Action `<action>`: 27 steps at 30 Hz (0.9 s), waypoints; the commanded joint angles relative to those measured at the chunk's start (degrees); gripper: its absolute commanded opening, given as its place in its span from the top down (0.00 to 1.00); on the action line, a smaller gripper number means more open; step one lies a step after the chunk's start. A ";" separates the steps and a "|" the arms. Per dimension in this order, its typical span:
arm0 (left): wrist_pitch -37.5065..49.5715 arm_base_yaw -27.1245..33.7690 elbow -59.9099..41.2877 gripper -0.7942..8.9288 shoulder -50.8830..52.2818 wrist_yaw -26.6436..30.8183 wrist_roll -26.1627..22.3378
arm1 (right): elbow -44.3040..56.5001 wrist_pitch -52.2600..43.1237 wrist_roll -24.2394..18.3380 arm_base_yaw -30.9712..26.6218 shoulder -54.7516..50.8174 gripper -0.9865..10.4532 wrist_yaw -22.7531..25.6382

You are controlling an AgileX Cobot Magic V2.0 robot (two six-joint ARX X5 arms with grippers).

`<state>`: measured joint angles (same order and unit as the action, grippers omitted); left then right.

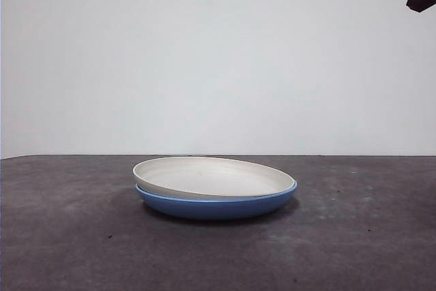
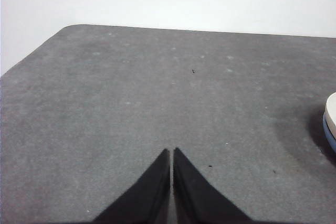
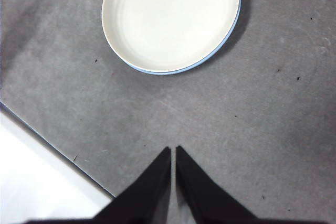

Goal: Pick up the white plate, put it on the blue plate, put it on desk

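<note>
Plates sat stacked: white plate [image 1: 214, 176] slightly askew on blue plate [image 1: 216, 204], which the right wrist view showed only as a rim sliver. Both the left gripper [image 2: 172, 151] and the right gripper [image 3: 173, 149] had their jaws pressed together, well clear above open desk [image 1: 354, 236].

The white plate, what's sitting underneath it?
The matte cream-white round plate rests tilted inside the glossy blue round plate, itself on the grey desk. Only the blue plate's outer wall and rim show; its inside is covered.
</note>
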<state>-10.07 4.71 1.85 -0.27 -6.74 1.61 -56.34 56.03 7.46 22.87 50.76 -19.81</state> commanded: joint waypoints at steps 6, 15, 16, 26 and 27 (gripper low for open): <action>-0.37 0.09 -1.18 0.91 0.11 -0.02 0.39 | -1.05 -0.44 -0.66 0.42 0.44 0.91 -0.07; -0.37 0.09 -1.18 0.91 0.11 -0.02 0.39 | -1.05 -0.46 -0.66 0.39 0.44 0.91 -0.09; -0.37 0.09 -1.18 0.91 0.11 -0.02 0.39 | -1.05 -0.44 -0.66 0.39 0.44 0.91 -0.09; -0.39 0.09 -1.18 0.91 0.11 -0.02 0.39 | -0.92 -2.99 -3.28 -5.75 -4.11 0.91 0.74; -0.37 0.09 -1.18 0.91 0.11 -0.02 0.39 | -0.76 -4.61 -3.28 -7.61 -5.60 0.91 0.74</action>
<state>-10.07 4.71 1.85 -0.27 -6.74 1.61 -56.31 53.04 5.58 16.38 46.24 -19.25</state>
